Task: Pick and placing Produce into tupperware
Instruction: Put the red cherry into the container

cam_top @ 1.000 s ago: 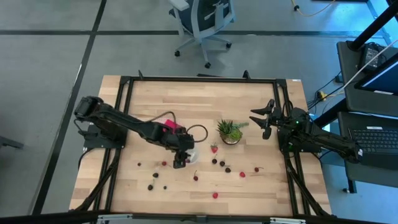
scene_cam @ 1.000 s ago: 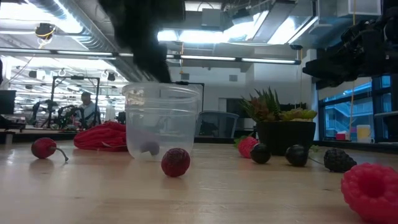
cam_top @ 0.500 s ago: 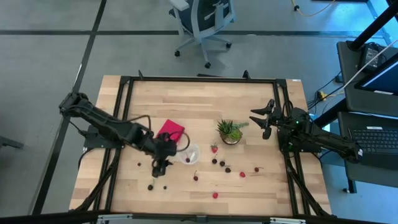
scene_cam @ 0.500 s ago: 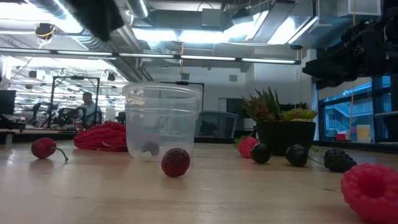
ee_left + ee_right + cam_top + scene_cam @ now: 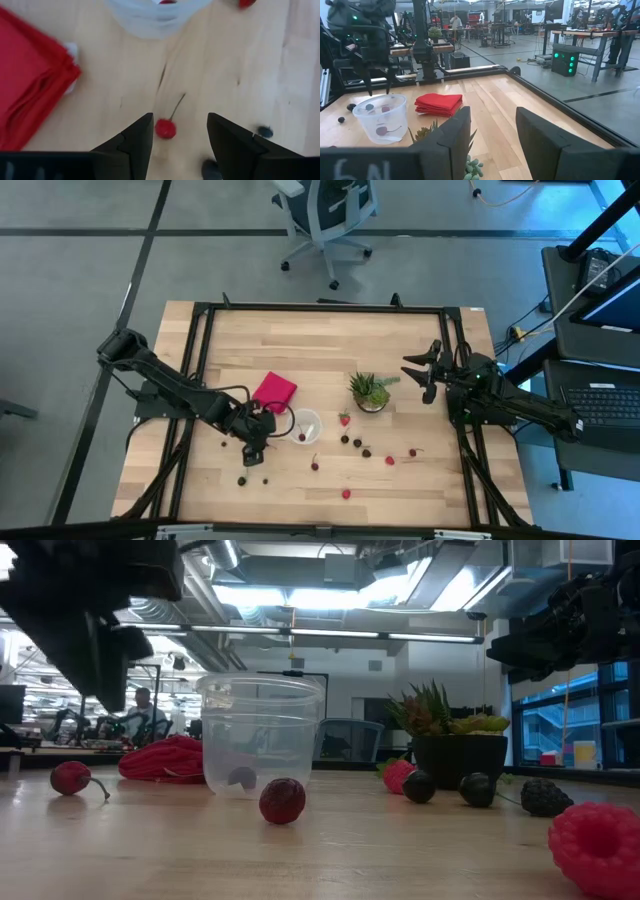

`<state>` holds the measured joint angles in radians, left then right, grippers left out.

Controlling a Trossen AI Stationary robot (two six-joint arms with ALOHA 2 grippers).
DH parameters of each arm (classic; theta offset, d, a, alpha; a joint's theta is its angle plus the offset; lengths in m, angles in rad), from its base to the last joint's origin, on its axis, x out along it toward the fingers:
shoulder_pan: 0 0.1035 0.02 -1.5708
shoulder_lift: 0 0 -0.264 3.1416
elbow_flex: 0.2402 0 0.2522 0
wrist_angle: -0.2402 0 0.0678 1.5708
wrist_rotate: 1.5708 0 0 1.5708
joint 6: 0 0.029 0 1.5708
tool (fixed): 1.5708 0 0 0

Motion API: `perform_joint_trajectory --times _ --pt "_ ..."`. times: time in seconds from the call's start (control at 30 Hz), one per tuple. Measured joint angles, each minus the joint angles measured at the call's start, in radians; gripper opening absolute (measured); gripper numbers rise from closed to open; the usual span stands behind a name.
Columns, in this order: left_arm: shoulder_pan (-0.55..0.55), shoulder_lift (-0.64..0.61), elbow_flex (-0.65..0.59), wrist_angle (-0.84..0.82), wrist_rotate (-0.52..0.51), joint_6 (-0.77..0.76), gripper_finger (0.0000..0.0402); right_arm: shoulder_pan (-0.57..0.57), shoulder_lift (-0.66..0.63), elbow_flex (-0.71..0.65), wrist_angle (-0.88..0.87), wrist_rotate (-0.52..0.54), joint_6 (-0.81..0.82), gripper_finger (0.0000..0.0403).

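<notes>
Small red and dark fruits (image 5: 357,444) lie scattered on the wooden table. The clear round container (image 5: 305,426) stands near the middle with a few fruits inside (image 5: 380,131). My left gripper (image 5: 257,447) is open just left of the container, above a red cherry with a stem (image 5: 165,128). In the left wrist view the cherry lies between my fingertips (image 5: 177,120). In the low view the gripper (image 5: 100,680) hangs above the cherry (image 5: 70,777), clear of it. My right gripper (image 5: 428,376) waits open at the table's right edge.
A folded red cloth (image 5: 273,390) lies behind the left gripper. A small potted plant (image 5: 371,392) stands right of the container. Dark berries (image 5: 242,479) lie near the left gripper, and more red ones (image 5: 346,493) toward the near edge.
My left gripper has gone from over the container toward the table's left, then come down over the red cherry. It stays open. The container and the fruits have not moved.
</notes>
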<state>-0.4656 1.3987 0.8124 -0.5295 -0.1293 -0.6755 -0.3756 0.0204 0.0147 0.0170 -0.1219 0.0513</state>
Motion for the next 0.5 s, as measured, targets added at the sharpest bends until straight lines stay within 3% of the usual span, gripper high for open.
perform_joint_trajectory --times 0.5 --pt "-0.013 0.004 -0.183 0.221 -0.018 0.023 0.0178 0.000 0.000 0.000 0.000 0.000 -0.002 0.0161"
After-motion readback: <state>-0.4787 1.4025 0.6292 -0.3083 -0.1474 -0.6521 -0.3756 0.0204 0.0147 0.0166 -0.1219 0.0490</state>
